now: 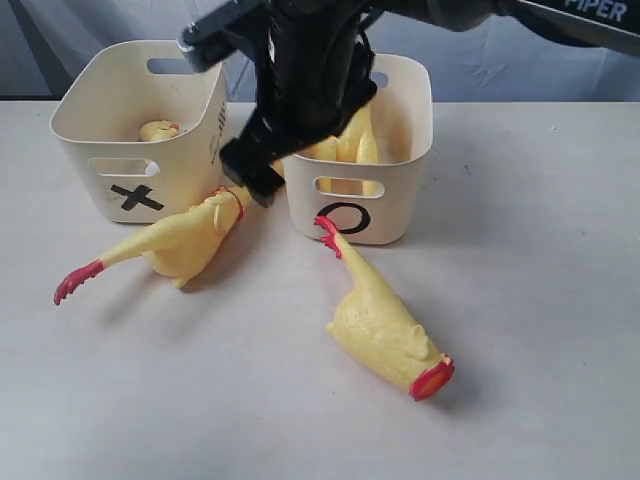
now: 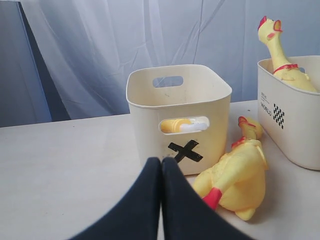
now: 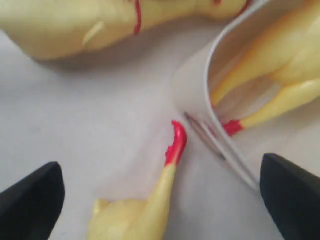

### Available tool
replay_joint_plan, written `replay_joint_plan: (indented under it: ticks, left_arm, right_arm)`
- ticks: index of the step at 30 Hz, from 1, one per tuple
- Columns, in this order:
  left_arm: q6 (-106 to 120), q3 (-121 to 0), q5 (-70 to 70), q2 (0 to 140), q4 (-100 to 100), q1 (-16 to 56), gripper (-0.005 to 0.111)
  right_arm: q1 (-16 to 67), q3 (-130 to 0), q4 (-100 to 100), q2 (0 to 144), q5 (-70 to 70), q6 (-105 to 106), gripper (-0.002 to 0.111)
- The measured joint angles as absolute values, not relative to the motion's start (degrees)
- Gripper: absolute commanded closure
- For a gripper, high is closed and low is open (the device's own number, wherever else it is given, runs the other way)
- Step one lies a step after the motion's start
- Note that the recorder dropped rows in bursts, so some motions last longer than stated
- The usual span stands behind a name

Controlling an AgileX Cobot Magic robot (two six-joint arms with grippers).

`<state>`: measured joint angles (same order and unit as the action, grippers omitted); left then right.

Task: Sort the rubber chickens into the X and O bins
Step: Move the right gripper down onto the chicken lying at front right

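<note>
The X bin [image 1: 95, 125] holds one rubber chicken [image 1: 158, 130], also showing through the handle cut-out [image 2: 176, 125] of the X bin [image 2: 150, 102]. One chicken stands in the O bin [image 1: 400, 215]. One chicken [image 1: 180, 240] lies on the table against the X bin. Another chicken [image 1: 385, 325] lies in front of the O bin, its red foot [image 3: 175, 142] beside the O bin's wall [image 3: 207, 95]. My right gripper [image 1: 300, 135] hangs open above that foot, nothing between its fingers [image 3: 30, 200]. My left gripper [image 2: 161, 167] is shut and empty, before the X bin.
A pale curtain [image 2: 125, 45] hangs behind the table. The O bin [image 2: 295, 125] carries a chequered label on its side, and a chicken's head [image 2: 272, 30] sticks up out of it. The right arm [image 1: 300, 60] crosses above the O bin's edge.
</note>
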<state>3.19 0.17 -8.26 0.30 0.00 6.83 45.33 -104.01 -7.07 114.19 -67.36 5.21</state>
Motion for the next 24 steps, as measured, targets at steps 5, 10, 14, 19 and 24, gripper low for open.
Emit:
replay_joint_plan:
  ticks: [5, 10, 14, 19, 24]
  left_arm:
    - [3.2, 0.2, -8.3, 0.3, 0.0, 6.8, 0.107]
    - [3.2, 0.2, -8.3, 0.3, 0.0, 6.8, 0.107]
    - [3.2, 0.2, -8.3, 0.3, 0.0, 6.8, 0.107]
    - [3.2, 0.2, -8.3, 0.3, 0.0, 6.8, 0.107]
    - [3.2, 0.2, -8.3, 0.3, 0.0, 6.8, 0.107]
  right_arm:
    - [45.3, -97.8, -3.4, 113.7, -69.6, 4.9, 0.004]
    - [45.4, -91.5, -3.7, 113.6, -69.8, 4.1, 0.004]
    - [45.4, -86.6, -4.3, 113.6, -69.8, 3.0, 0.004]
    - [45.4, -80.8, -10.9, 113.6, -69.5, -0.7, 0.004]
    - [45.6, -75.1, -11.2, 112.4, -64.3, -6.2, 0.004]
